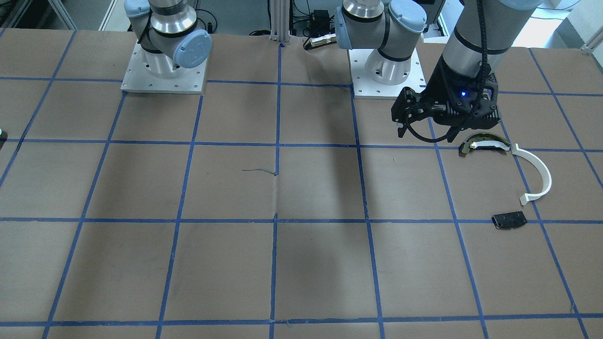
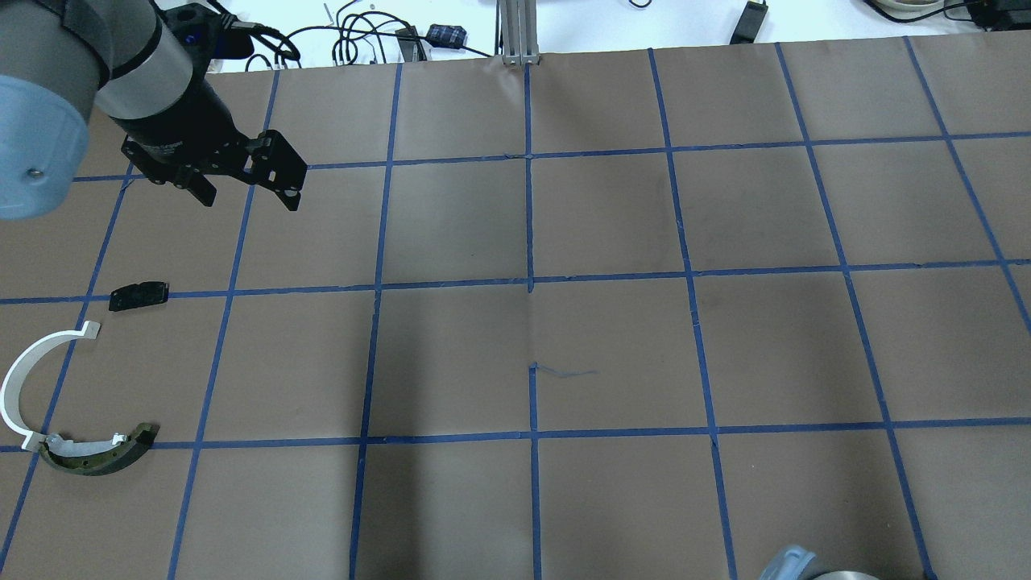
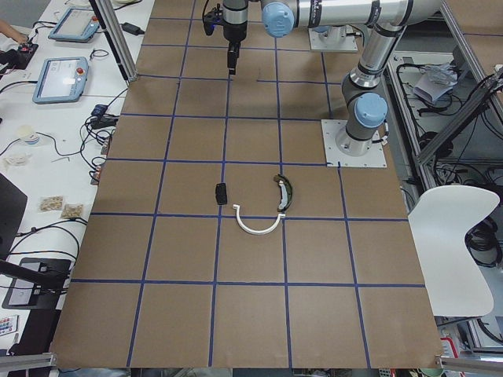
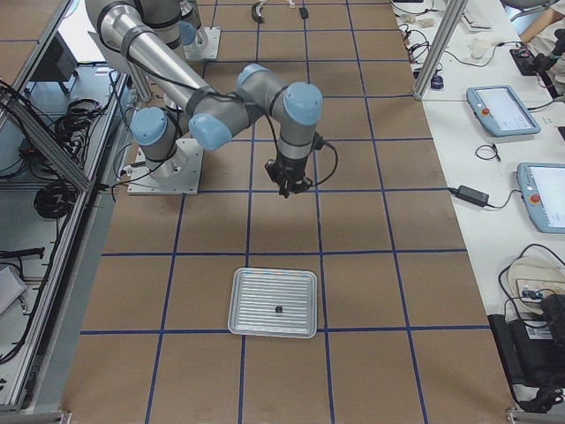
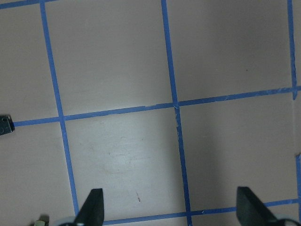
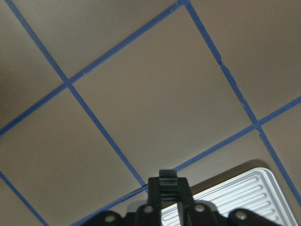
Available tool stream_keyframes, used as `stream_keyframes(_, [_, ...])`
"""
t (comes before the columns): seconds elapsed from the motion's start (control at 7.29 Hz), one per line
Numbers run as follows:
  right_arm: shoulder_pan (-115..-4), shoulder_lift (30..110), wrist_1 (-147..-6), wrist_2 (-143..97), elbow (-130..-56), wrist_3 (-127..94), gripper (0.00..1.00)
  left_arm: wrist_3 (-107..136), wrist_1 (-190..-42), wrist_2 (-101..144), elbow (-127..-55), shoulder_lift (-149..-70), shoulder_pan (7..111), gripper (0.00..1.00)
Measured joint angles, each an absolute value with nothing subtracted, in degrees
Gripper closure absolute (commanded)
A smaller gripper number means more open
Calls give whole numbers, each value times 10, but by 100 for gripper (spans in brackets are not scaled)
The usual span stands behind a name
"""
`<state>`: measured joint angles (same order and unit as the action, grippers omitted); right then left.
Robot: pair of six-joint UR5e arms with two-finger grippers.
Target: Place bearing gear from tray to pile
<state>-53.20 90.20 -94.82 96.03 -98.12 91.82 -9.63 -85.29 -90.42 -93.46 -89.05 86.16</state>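
My right gripper [image 6: 169, 200] is shut on a small black toothed bearing gear [image 6: 169, 182], held edge-on between the fingertips. It hangs above the table just beside the ribbed metal tray [image 6: 244, 193], which also shows in the exterior right view [image 4: 256, 322]. The pile lies far off: a white half-ring arc [image 2: 24, 379], a dark curved piece [image 2: 97, 457] and a small black plate [image 2: 138, 296]. My left gripper [image 2: 248, 193] is open and empty, high above the table beyond the plate. Its fingertips [image 5: 94, 207] stand wide apart.
The table is brown paper with a blue tape grid. A small dark spot [image 4: 278, 309] sits in the tray's middle; I cannot tell what it is. Both arm bases [image 1: 164, 70] stand at the table's robot side. Cables and tablets lie past the far edge.
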Motion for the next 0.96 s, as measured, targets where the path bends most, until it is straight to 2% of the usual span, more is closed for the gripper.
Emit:
stream_keyframes(0.27, [-668,934,-881,915,-971,691,90,-51,-872,-904,-935,-880,863,0])
stream_keyframes(0.55, [-796,923,-882,856,-961,452,87,-14,-894,-906,-937,-873,863,0])
stream_keyframes(0.96, [-979,824,-983,833,-922,147,87,-3,-905,-911,-941,-871,862,0])
